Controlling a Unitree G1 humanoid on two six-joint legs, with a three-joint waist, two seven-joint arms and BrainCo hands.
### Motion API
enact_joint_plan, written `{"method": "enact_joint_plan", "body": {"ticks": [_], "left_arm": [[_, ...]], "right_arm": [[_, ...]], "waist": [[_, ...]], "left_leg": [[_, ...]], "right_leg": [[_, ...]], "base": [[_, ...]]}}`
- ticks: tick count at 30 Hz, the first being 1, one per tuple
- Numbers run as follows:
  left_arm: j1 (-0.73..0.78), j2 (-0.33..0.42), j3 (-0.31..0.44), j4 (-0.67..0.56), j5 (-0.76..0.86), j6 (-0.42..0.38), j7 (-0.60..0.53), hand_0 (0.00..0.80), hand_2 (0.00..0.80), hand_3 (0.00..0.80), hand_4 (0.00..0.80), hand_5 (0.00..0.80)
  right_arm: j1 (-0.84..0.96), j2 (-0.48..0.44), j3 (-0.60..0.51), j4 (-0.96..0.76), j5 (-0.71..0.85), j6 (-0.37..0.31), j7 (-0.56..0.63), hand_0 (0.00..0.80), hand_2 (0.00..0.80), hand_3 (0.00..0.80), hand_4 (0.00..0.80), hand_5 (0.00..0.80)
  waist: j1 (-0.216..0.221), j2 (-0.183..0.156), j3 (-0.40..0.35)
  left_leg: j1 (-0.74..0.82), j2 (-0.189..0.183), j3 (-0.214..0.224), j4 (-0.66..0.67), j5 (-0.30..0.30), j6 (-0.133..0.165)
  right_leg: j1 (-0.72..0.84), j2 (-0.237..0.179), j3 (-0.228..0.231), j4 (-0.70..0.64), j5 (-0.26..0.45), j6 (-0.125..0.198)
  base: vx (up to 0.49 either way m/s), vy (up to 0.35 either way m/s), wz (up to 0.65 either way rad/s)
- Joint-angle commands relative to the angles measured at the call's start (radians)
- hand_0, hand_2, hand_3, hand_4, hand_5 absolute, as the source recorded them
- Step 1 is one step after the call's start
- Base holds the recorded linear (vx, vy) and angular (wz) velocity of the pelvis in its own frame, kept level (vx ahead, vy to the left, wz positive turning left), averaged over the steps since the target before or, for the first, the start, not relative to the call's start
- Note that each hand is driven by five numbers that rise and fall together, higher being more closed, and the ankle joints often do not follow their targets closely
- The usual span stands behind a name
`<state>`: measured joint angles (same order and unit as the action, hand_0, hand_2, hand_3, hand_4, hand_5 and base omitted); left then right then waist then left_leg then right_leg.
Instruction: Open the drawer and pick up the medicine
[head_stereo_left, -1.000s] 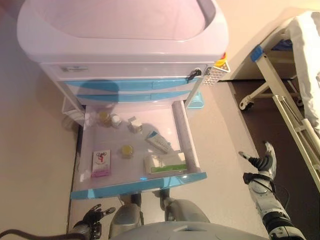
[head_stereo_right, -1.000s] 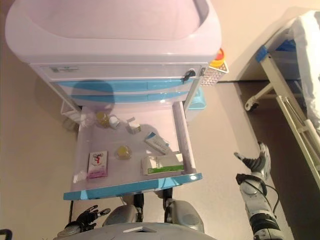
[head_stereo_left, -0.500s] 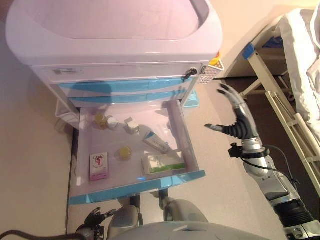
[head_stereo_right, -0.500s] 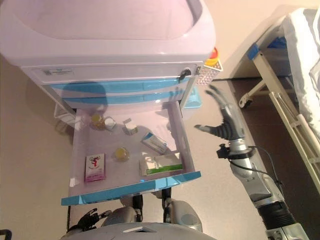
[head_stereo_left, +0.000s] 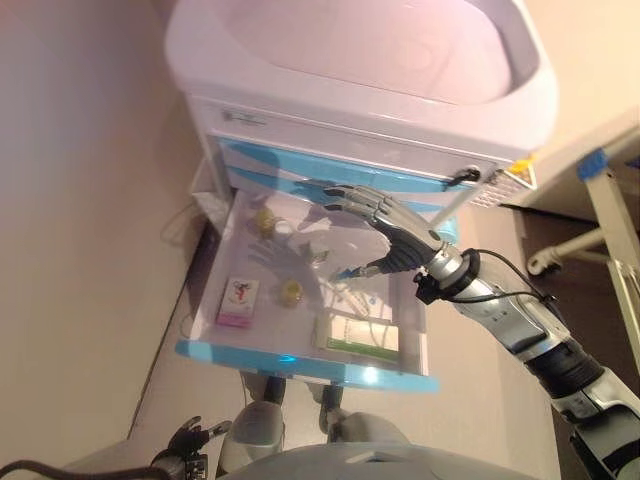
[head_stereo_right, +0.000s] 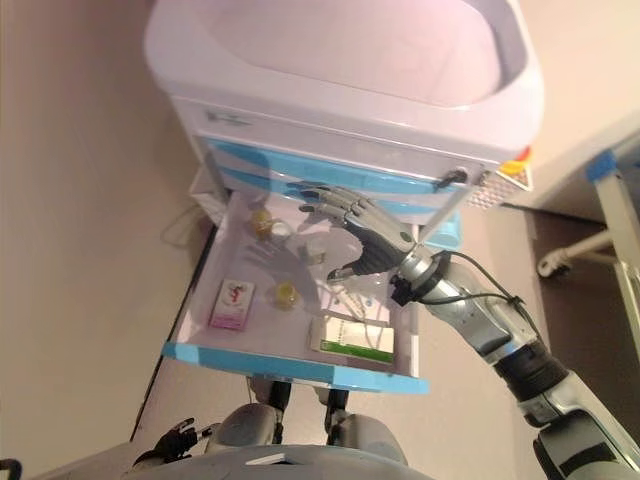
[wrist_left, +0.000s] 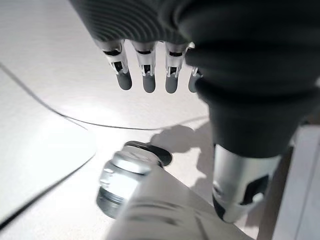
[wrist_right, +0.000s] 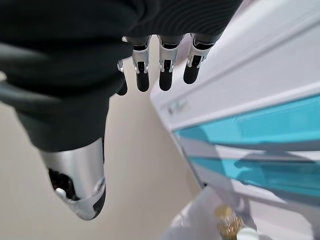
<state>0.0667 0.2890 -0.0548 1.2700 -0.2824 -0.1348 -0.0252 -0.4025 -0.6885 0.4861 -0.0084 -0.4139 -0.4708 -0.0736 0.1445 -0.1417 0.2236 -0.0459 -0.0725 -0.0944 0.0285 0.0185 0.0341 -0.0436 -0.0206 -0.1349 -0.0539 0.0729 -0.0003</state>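
Note:
The cart's bottom drawer (head_stereo_left: 300, 360) stands pulled out, with its blue front nearest me. Inside lie a pink-and-white box (head_stereo_left: 238, 301), a small yellow-lidded bottle (head_stereo_left: 291, 293), a green-and-white box (head_stereo_left: 362, 336), small bottles (head_stereo_left: 265, 222) at the back and a small carton (head_stereo_left: 318, 251). My right hand (head_stereo_left: 385, 230) is open with fingers straight. It hovers over the drawer's right middle, holds nothing and partly hides a tube. My left hand (head_stereo_left: 185, 450) hangs low at the bottom edge, open and empty.
The white cart (head_stereo_left: 380, 60) has two shut blue drawers (head_stereo_left: 300, 165) above the open one. A perforated basket (head_stereo_left: 505, 185) hangs on its right side. A bed frame (head_stereo_left: 610, 190) stands at the right. A wall runs along the left.
The camera has shifted. My right hand has moved from beside the cart on the right to above the open drawer. The left hand has stayed low.

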Motion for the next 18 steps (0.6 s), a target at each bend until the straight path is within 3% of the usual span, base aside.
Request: {"method": "enact_joint_plan", "body": {"ticks": [1,8,18], "left_arm": [[0.004,0.009,-0.021,0.035,0.006,-0.010,-0.005,0.000,0.000,0.000,0.000,0.000],[0.000,0.003,-0.027,0.018,-0.005,0.003,-0.007,0.000,0.000,0.000,0.000,0.000],[0.002,0.012,-0.018,0.005,0.040,0.014,-0.005,0.000,0.000,0.000,0.000,0.000]], "right_arm": [[-0.063,0.028,0.043,-0.020,-0.004,0.021,0.001,0.000,0.000,0.000,0.000,0.000],[-0.156,0.099,0.174,0.204,-0.126,0.080,-0.016,0.000,0.000,0.000,0.000,0.000],[-0.204,0.143,0.278,0.408,-0.276,0.131,-0.024,0.000,0.000,0.000,0.000,0.000]], "waist": [[0.034,0.016,-0.023],[0.085,0.026,-0.019],[0.125,0.020,-0.021]], "left_leg": [[-0.004,-0.029,-0.054,-0.056,-0.034,0.002],[-0.019,-0.028,-0.094,-0.076,-0.008,-0.022],[-0.023,-0.031,-0.134,-0.081,0.005,-0.034]], "right_leg": [[0.022,0.019,-0.033,0.116,-0.126,0.025],[0.041,0.010,-0.098,0.094,-0.135,0.016],[0.060,0.007,-0.140,0.091,-0.141,0.014]], "base": [[0.007,-0.015,0.33],[0.001,-0.013,0.31],[0.016,-0.023,0.16]]}}
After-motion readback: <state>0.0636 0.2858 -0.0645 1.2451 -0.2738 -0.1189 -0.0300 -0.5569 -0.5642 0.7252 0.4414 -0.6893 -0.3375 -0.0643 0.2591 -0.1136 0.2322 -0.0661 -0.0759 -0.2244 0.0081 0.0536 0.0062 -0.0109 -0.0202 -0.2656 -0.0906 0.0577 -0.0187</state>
